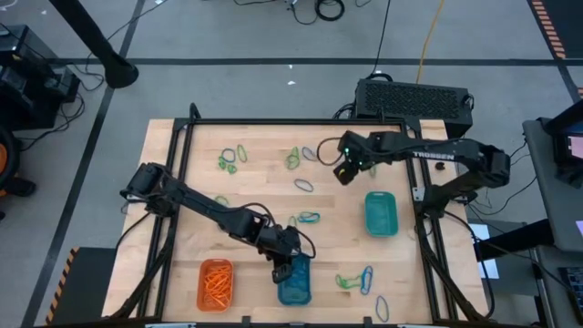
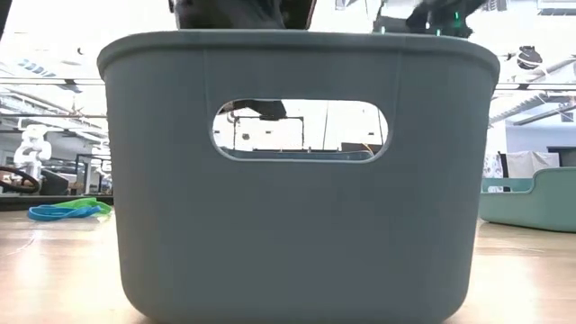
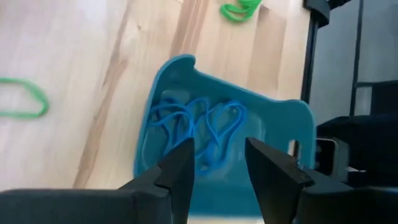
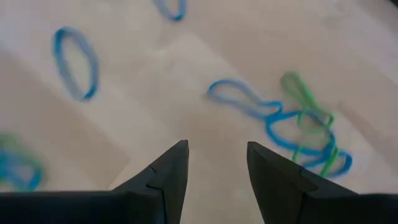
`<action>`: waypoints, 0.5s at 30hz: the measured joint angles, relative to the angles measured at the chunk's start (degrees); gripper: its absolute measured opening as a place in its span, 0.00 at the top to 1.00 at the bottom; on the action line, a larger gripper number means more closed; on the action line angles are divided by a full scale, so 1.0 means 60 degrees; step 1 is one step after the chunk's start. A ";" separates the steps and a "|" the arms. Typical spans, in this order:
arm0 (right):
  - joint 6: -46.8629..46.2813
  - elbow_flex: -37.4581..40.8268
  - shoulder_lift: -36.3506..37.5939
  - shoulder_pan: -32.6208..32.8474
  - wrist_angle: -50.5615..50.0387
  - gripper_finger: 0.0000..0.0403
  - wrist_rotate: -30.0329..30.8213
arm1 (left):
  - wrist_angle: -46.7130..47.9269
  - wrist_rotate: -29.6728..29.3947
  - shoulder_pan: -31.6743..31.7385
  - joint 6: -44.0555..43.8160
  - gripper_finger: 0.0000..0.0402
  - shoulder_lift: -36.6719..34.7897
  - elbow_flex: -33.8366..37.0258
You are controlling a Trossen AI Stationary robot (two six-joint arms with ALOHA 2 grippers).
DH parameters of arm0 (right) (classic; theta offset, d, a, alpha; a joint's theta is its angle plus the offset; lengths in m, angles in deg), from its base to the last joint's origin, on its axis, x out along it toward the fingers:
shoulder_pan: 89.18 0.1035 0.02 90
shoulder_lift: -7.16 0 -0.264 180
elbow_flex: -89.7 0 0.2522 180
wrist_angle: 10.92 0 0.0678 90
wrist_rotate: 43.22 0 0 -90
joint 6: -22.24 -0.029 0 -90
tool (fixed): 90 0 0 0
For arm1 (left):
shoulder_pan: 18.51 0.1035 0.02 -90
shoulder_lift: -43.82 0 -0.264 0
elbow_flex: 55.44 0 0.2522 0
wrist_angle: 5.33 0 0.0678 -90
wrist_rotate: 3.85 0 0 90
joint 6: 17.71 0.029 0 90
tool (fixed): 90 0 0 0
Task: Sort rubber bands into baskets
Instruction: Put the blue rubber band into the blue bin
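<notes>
Three baskets stand on the wooden table: an orange one [image 1: 216, 282] holding orange rubber bands, a blue one [image 1: 293, 284] holding blue bands [image 3: 199, 127], and a teal one [image 1: 380, 214] at the right. My left gripper [image 3: 219, 165] hovers open just above the blue basket [image 3: 273, 124], with nothing between its fingers. My right gripper [image 4: 217, 165] is open over the far middle of the table [image 1: 346, 170], above loose blue bands [image 4: 76, 62] and a blue-and-green tangle [image 4: 298, 134].
Loose green and blue bands lie scattered: far left [image 1: 230, 161], centre [image 1: 308, 217], near right [image 1: 357, 279], near edge [image 1: 383, 310]. In the low view the blue basket's wall [image 2: 297, 234] blocks most of the table; the teal basket [image 2: 531, 198] shows at its right.
</notes>
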 joint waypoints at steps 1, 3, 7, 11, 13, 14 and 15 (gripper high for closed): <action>0.0126 0.0238 -0.0001 -0.0273 0.0395 0.61 -0.0011 | 0.0286 -0.0020 0.0022 -0.0056 0.63 -0.0116 -0.0092; 0.0408 0.0604 -0.0041 -0.0797 0.1033 0.61 -0.0011 | 0.0755 -0.0043 0.0046 -0.0101 0.63 -0.0357 -0.0278; 0.1197 0.0899 -0.0477 -0.1543 0.1944 0.61 -0.0430 | 0.1136 -0.0468 0.0046 -0.0475 0.63 -0.1016 -0.0385; 0.1765 0.0903 -0.1312 -0.1956 0.2236 0.61 -0.0785 | 0.1226 -0.1177 0.0045 -0.0763 0.63 -0.1858 -0.0393; 0.1803 0.0903 -0.1685 -0.2049 0.2305 0.61 -0.0928 | 0.1354 -0.1641 0.0042 -0.0817 0.63 -0.2233 -0.0393; 0.1806 0.0903 -0.1816 -0.2075 0.2370 0.61 -0.0926 | 0.1339 -0.1886 0.0042 -0.0802 0.63 -0.2432 -0.0393; 0.1815 0.0903 -0.1922 -0.2078 0.2379 0.61 -0.0946 | 0.1449 -0.2169 0.0043 -0.0739 0.63 -0.2635 -0.0393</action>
